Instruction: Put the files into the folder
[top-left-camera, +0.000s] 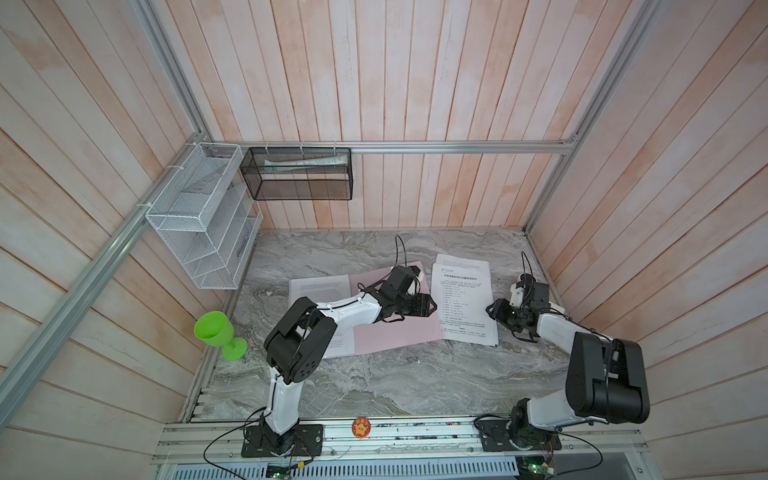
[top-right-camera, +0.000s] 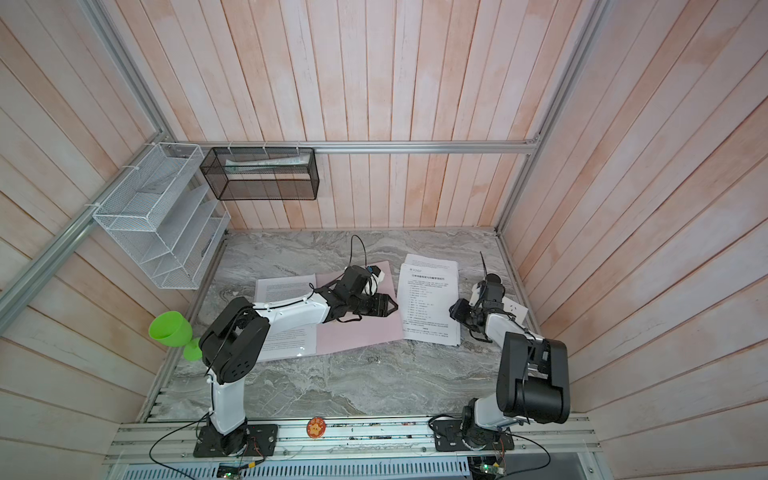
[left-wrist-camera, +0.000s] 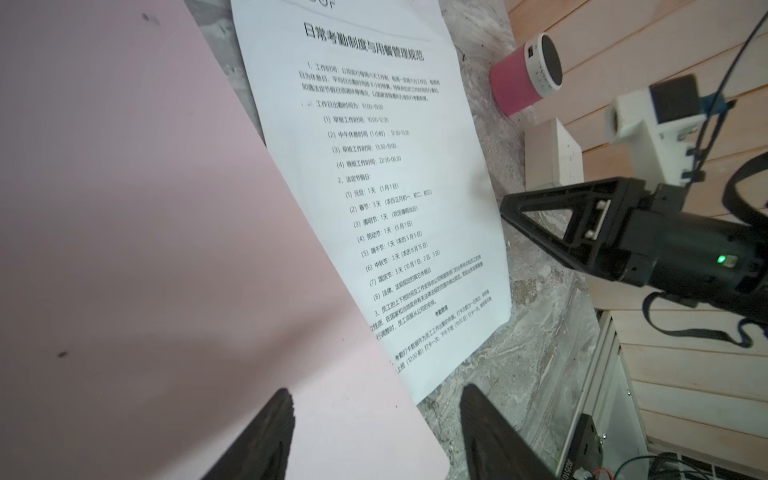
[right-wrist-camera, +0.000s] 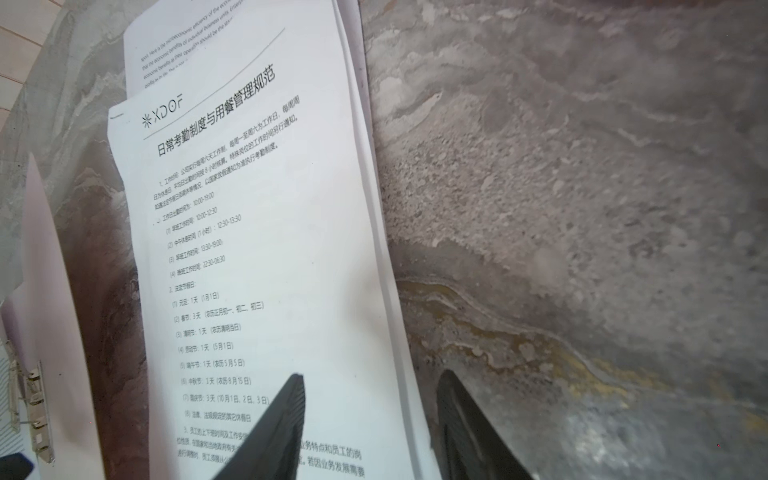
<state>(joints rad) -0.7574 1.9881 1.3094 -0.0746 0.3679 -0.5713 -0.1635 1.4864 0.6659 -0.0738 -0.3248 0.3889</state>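
One goblet (top-left-camera: 212, 330) (well L of folder (top-left-camera: 399, 334))

Quick colour rundown of my workspace: the folder (top-left-camera: 399, 332) mid-frame is pale pink, and the files (top-left-camera: 463, 307) to its right are white with black print. My table (top-left-camera: 374, 382) is grey marble with pale veins. Bright green goblet (top-left-camera: 214, 330) at left, white mesh rack (top-left-camera: 195, 232) and black mesh basket (top-left-camera: 299, 178) upper left.

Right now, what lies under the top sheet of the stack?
More white sheets: one pokes out at the far end, others show only edges. Their count and most print are covered.
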